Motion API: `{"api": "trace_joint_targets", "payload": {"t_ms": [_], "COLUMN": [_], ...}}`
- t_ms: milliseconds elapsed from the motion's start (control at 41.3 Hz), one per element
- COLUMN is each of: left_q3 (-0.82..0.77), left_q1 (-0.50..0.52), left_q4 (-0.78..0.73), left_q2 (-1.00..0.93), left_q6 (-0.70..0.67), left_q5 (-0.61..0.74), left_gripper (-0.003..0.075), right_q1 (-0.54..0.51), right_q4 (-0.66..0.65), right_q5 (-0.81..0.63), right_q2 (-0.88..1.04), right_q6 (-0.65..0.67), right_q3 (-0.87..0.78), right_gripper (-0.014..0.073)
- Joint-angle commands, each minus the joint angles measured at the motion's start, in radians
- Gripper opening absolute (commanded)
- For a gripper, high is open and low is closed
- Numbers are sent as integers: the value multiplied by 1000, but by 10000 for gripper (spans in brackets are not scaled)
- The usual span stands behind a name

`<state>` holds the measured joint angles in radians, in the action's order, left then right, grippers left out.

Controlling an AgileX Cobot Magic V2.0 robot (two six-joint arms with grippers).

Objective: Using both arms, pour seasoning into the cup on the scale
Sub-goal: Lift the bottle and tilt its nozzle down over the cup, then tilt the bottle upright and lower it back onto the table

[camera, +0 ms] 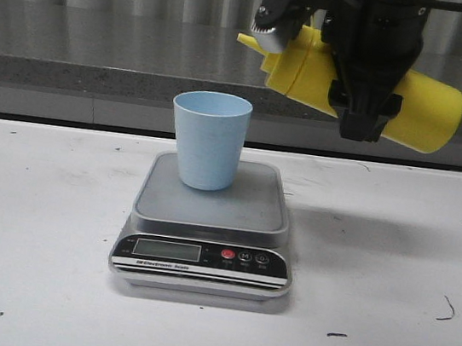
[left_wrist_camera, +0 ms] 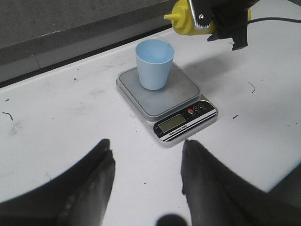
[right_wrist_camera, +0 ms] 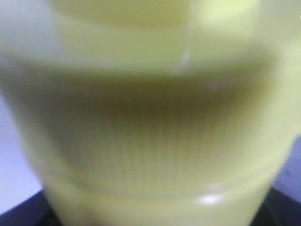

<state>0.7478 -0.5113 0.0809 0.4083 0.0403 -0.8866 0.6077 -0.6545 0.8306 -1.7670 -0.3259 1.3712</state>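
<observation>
At the bottom of the front view, the flat silver-grey digital scale (camera: 206,230) sits on the white scuffed surface (camera: 34,223), its display and red and black buttons facing the camera. On its steel platform stands the small light blue tapered plastic cup (camera: 209,139), upright and seemingly empty. Above and to the right of the cup, in the upper right of the frame, the right claw (camera: 361,114) grips the tall yellow plastic squeeze bottle (camera: 421,109) around its body, tipped near horizontal with the pointed nozzle toward the left. The nozzle looks short of the cup's mouth, to its right and higher. Nothing is seen pouring. The left claw (left_wrist_camera: 146,174), seen in its own wrist view, hangs open and empty, well back from the scale.

The pour is not about to begin: the next move seems to call for carrying the bottle up and away to the right of the cup. Nothing stands between them; beyond runs a grey ledge (camera: 103,43).
</observation>
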Motion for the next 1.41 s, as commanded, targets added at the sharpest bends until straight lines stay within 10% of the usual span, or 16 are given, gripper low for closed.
{"api": "trace_joint_targets", "payload": {"t_ms": [0,266,799,1042,1381], "left_q3": [23,23,23,23,23], "left_q1": [1,1,1,1,1], "left_q4": [13,13,13,13,13], "left_q2": [6,6,6,6,6], "left_q6": [-1,-1,-1,-1,-1], "left_q5": [72,72,72,72,72], "left_gripper": [337,337,337,337,337], "right_q1": [12,27,25,-27,-227], "right_q4": [-156,-343,-324,-163,384], "right_q5": [-34,-35,-23,-19,-229], "right_q2": [47,43,43,51,202], "right_q6": [-49,-133,9,294,300], "right_q3": [43,43,43,42,-39], "right_gripper": [344,344,344,344,344]}}
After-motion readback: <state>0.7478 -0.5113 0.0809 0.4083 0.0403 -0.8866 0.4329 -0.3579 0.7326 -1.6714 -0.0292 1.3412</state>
